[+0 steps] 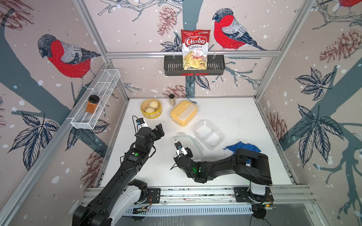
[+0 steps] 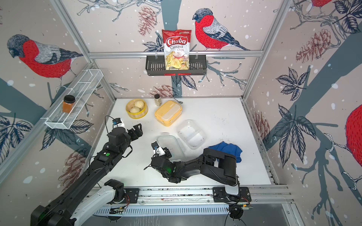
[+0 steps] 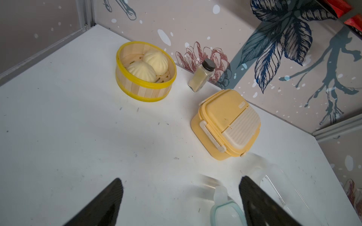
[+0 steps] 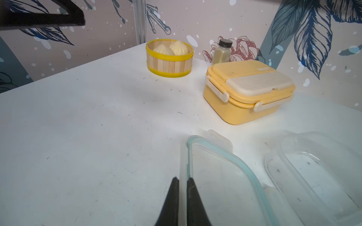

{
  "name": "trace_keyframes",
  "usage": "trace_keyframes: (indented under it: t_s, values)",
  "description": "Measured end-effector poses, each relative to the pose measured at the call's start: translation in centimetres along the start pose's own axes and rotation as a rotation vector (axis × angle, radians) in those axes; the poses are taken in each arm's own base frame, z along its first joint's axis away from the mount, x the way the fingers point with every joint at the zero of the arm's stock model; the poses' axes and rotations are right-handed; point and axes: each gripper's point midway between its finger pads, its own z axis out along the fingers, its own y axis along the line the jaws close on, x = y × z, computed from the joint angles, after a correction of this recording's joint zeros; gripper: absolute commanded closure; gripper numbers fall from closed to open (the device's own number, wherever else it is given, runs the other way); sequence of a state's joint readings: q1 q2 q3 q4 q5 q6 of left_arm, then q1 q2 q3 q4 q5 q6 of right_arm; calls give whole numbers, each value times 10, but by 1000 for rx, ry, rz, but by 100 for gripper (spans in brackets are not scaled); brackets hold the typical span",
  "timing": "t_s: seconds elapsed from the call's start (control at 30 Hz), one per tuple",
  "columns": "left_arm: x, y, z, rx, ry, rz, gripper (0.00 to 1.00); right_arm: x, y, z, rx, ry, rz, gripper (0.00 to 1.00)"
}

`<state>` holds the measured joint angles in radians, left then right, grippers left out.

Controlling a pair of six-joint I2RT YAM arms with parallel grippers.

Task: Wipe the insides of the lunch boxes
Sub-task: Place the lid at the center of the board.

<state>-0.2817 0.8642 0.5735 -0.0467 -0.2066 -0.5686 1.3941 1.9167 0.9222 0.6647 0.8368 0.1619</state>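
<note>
In the lower centre of both top views, the right claw [image 4: 183, 180] is clamped on the thin edge of the clear lid [image 4: 225, 176]. The lid is a slick transparent sheet with a soft green rim and a stiff tab. It is hard to tell whether it lies flat on the table [image 1: 235, 117] or is slightly lifted. So narrow a pinch on smooth plastic could let the lid swivel or slide out.

Just right of it, the crumpled blue cloth [image 1: 241, 147] lies partly under the right arm, whose elbow might drag it.

Beyond the lid sits the clear lunch box [image 1: 208, 134], open, with two shallow compartments dotted with dark specks.

At centre left, the left claw [image 3: 180, 178] hangs empty with its fingers wide apart.

Farther back is the yellow lunch box [image 1: 183, 113], matte plastic with a ribbed cream panel. Its lid is latched on, so it cannot be wiped until opened.
</note>
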Motion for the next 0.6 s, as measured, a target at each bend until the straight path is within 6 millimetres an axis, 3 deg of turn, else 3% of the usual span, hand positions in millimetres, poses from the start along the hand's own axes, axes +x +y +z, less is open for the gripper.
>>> trace_keyframes:
  t_s: [0.1, 0.17, 0.23, 0.3, 0.4, 0.53, 0.6]
  values:
    - [0, 1, 2, 6, 18, 6, 8, 4, 13, 13, -3, 6, -14, 97]
    - [0, 1, 3, 11, 28, 10, 7, 8, 25, 19, -25, 17, -34, 81]
    - [-2, 2, 4, 5, 28, 15, 7, 13, 36, 24, -43, 28, -50, 77]
    - [-6, -1, 4, 10, 21, 24, 7, 19, 48, 26, -66, 46, -60, 58]
    - [-9, -4, 3, 26, 21, 30, 7, 27, 59, 29, -86, 74, -74, 50]
    - [-10, -5, 2, 31, 18, 34, 7, 30, 57, 22, -93, 100, -70, 42]
    - [-10, -6, 1, 37, 20, 33, 5, 17, 46, 11, -92, 97, -32, 37]
